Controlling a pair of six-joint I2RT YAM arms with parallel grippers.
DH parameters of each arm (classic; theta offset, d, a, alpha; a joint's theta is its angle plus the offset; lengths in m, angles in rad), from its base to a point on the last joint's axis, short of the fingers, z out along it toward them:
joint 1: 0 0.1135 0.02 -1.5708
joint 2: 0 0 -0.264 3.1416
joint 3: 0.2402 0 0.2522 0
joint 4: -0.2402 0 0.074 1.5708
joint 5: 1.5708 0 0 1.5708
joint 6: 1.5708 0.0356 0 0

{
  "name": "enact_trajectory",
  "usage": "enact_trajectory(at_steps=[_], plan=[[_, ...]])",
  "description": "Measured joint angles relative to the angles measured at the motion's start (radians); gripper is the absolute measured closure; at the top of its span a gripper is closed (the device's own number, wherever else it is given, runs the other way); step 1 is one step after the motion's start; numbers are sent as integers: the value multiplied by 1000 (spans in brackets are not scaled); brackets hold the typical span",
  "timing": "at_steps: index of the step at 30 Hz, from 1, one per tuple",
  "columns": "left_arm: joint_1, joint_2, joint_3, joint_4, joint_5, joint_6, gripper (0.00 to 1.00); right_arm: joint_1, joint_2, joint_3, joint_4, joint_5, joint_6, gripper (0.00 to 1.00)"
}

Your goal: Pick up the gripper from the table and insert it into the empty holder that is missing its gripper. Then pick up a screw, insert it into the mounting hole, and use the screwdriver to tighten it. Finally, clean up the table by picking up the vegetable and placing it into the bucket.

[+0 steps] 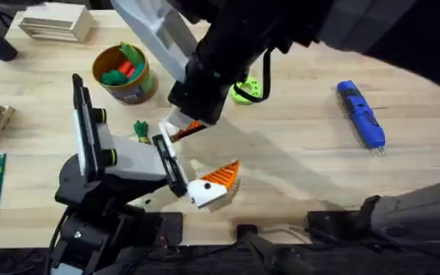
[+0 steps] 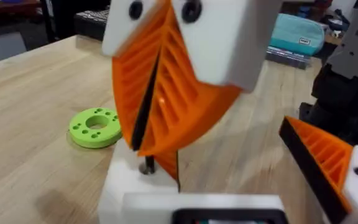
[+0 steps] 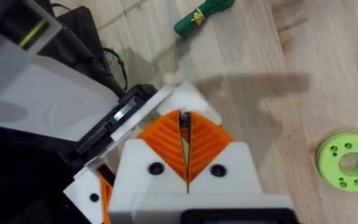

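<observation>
Pale wood-grain desk (image 1: 304, 176), planked, matte. Right hand (image 3: 185, 155): white angular plastic mounts with orange ribbed wedge pads, pads pressed together on a small dark screw (image 3: 184, 119) nipped at the tips. It hangs over the left hand (image 1: 205, 187), which sits low near the desk's front edge. Left hand carries two orange ridged triangular pads (image 1: 221, 174) on white mounts; whether its fingers are apart or together, can't tell.

Lime-green round plastic ring disc (image 2: 96, 127), flat on the desk with a centre hole and smaller holes around it, lies beyond the right hand, well apart from both hands. Stubby screwdriver with thick bright blue handle (image 1: 361, 114) lies far out on the right side of the desk, untouched.

Small round tan-orange bucket (image 1: 125, 72) with a dark band stands at the back left; inside are green and red toy pieces. Tiny dark green toy vegetable (image 1: 140, 130) lies on the desk just in front of the bucket, outside it, near the left arm.
</observation>
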Motion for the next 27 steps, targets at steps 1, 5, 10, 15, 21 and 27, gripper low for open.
enact_trajectory(at_steps=[1, 5, 10, 15, 21, 27], plan=[[0, 0, 0, 0, 0, 0, 14, 0, 0, 0, 0, 0, 0, 994], [0, 0, 0, 0, 0, 0, 14, 0, 0, 0, 0, -17, 0, 994], [0, 0, 0, 0, 2, 1, 14, -6, 0, 0, -3, -27, 0, 994], [0, 0, 0, 0, 3, 4, 14, -13, 0, 0, -6, -34, 0, 994], [0, 0, 0, 0, 2, 4, 14, -20, 4, 0, -3, -42, 0, 994], [0, 0, 0, 0, 3, 4, 14, -20, 6, 0, 8, -45, 0, 994]])
